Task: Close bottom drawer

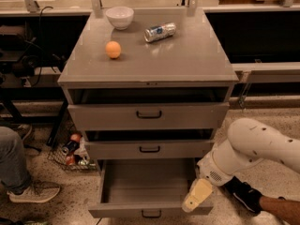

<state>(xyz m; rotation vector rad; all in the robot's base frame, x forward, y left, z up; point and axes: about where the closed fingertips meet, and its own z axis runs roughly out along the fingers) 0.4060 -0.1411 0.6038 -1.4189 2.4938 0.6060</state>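
Grey and pulled well out, the bottom drawer (140,191) sits at 6 o'clock of the cabinet. Your gripper (197,196) hangs over the 3 o'clock end of its front panel; whether it is spread or closed can't be read here. Bring it in front of the panel, near the black handle (151,213), and push squarely toward 12 o'clock so the box doesn't skew.
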